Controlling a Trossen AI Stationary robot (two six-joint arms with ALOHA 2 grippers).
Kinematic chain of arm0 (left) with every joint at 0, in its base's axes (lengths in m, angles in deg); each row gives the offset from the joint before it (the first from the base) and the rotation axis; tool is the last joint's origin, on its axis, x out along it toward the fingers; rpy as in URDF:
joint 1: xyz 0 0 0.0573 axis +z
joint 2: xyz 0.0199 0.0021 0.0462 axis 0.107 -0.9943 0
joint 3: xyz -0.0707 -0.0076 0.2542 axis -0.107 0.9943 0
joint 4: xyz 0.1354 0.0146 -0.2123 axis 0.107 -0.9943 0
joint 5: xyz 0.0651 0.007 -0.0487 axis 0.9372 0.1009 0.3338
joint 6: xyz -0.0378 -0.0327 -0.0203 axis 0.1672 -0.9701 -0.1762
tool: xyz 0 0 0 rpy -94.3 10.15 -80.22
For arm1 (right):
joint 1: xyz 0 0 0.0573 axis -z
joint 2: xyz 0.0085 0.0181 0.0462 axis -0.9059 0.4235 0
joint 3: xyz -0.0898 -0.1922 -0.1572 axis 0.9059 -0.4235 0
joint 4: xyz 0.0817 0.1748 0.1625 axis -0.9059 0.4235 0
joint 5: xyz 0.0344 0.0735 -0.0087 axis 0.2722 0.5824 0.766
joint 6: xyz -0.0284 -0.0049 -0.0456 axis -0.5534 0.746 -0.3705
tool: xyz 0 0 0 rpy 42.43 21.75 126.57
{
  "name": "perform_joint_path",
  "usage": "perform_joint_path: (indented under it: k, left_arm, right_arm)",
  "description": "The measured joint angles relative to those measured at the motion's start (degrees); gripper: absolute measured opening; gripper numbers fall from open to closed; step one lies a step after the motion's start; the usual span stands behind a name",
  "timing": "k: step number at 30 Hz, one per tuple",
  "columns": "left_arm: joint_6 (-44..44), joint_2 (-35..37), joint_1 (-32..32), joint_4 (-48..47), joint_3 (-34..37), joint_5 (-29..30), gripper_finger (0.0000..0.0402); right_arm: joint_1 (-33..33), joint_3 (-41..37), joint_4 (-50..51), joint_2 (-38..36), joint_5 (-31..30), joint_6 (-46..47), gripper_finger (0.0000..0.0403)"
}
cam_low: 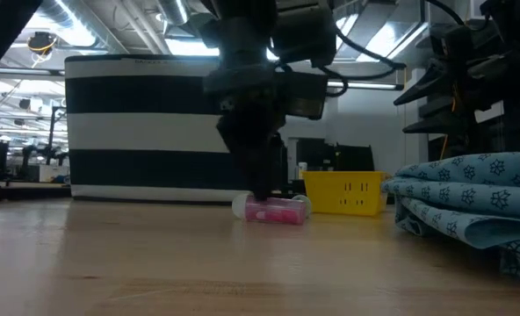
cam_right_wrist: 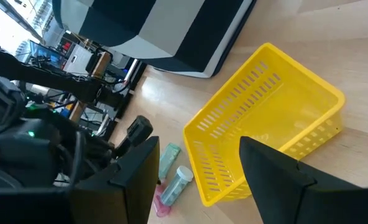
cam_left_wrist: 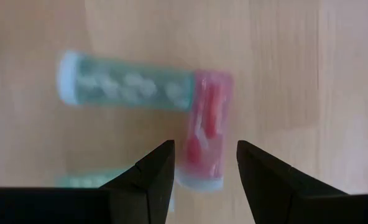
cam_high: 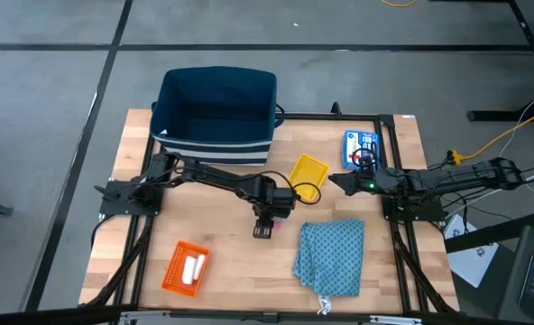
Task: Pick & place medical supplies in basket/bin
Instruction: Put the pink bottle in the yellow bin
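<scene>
Pink tube (cam_left_wrist: 206, 127) and two green tubes (cam_left_wrist: 127, 82) lie under the spread left gripper (cam_left_wrist: 201, 163), untouched.

Left wrist view blurred: green tube (cam_left_wrist: 125, 85) and pink tube (cam_left_wrist: 206, 127) are soft, contents unreadable. Second green tube (cam_left_wrist: 87, 180) mostly hidden behind a gripper finger (cam_left_wrist: 150, 180). High view: tubes too small, covered by the left gripper (cam_high: 264, 227). Low view: teal cloth (cam_low: 471, 197) cut off at the frame edge; the yellow basket (cam_low: 343, 191) possibly partly hidden behind the pink tube (cam_low: 273, 209).
</scene>
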Motion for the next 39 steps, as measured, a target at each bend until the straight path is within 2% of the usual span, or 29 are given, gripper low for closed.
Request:
perform_joint_path:
  k: [10,16,25,29,32,35,39]
  left_arm:
    - [-0.04,-0.08,-0.53,-0.1,0.09,1.0,0.0169]
    - [-2.71,-2.18,-0.54,-0.64,0.3,-1.02,0.0166]
    - [-6.04,-1.83,-0.17,-0.72,-0.09,-2.01,0.0107]
    - [-7.67,-0.4,1.5,-0.67,-3.04,-2.3,0.0093]
    - [-8.0,0.57,2.83,-0.56,-5.6,-1.94,0.0095]
    - [-8.36,0.59,4.22,-1.34,-9.07,-0.82,0.0097]
    - [-7.49,0.61,5.87,-1.77,-13.87,-0.4,0.0097]
  right_arm:
    - [0.0,-0.01,-0.07,0.02,-0.46,0.02,0.0224]
    - [0.0,-0.02,-0.19,0.02,-0.46,0.09,0.0224]
    - [0.02,0.0,-0.62,0.02,-0.45,0.25,0.0224]
    - [0.02,0.01,-6.56,0.02,-0.44,0.46,0.0224]
    - [0.02,0.01,-14.32,-0.01,-0.5,-0.16,0.0224]
    - [0.04,0.03,-16.7,-0.01,-1.29,0.26,0.0224]
    - [0.04,0.03,-19.58,-0.01,1.9,9.48,0.0224]
